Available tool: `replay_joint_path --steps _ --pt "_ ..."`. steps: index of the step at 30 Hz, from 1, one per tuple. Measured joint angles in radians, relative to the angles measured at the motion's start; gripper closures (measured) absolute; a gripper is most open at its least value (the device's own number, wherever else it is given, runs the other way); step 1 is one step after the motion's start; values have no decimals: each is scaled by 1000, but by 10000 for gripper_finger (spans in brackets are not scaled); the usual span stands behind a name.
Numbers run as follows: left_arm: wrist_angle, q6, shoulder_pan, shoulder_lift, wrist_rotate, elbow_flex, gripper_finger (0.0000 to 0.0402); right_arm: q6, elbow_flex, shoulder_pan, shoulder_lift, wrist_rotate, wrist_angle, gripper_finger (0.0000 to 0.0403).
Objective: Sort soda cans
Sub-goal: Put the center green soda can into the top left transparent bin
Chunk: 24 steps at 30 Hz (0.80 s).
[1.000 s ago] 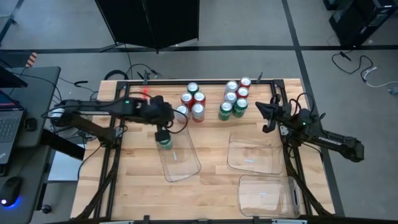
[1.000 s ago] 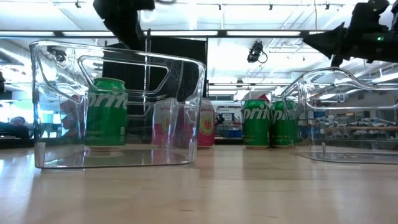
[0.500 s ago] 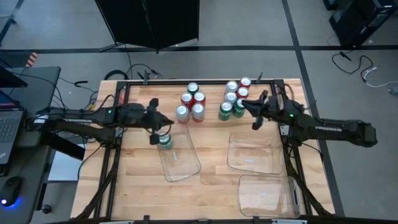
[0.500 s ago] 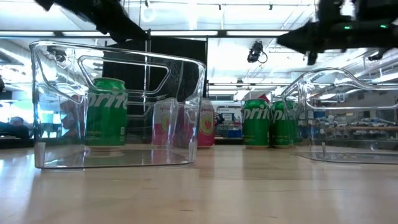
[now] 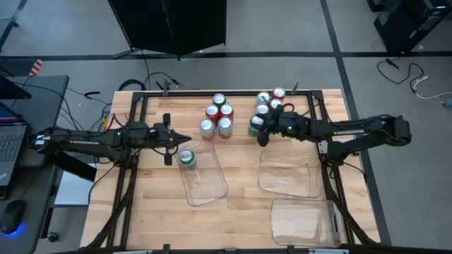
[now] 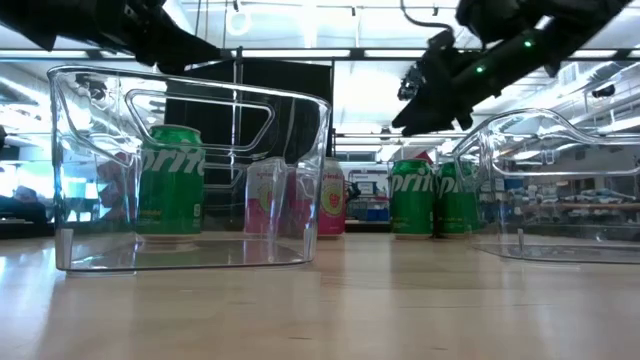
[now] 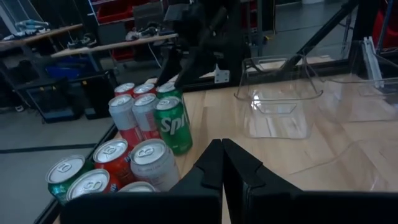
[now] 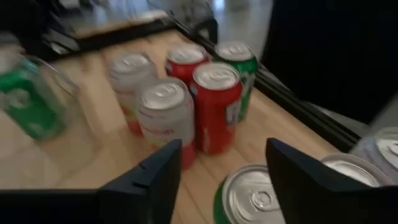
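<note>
The wooden table (image 5: 240, 204) carries three clear plastic trays; the left tray (image 5: 203, 176) lies nearest the left arm, the middle tray (image 5: 286, 173) sits toward the right, and the near-right tray (image 5: 304, 220) lies by the table's front edge; the left arm stretches in from the table's left side, its left gripper (image 5: 168, 139) pinched fully together with nothing between the fingers, hovering just beside the far corner of the left tray; the right arm reaches in from the right, its right gripper (image 5: 262, 134) with fingers parted fairly wide and holding nothing, poised over the right-hand cluster of cans; in the right wrist view those two dark fingers (image 8: 155, 177) straddle the silver top of a green can (image 8: 249, 196) directly below; one green can in the tray (image 5: 186, 159) stands upright inside the far end of the left tray, its label showing through the clear wall in the low view; a middle group of cans (image 5: 217, 118), red and silver-grey with one green, stands upright and touching near the table's far edge; the right cluster (image 5: 266, 111), green, silver-grey and red, stands packed together just beyond the middle tray; the cans in both groups are upright, silver tops up.
</note>
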Motion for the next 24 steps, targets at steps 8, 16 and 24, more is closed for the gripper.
replay_joint_path --steps 8,16,24 --pt "2 0 0 0 0 -3 397 82 164 22 99 94 -299 105" --pt "0 4 0 0 0 -4 396 129 233 13 215 135 -416 98" --pt "-27 6 0 0 0 -4 396 177 241 5 241 109 -420 105"
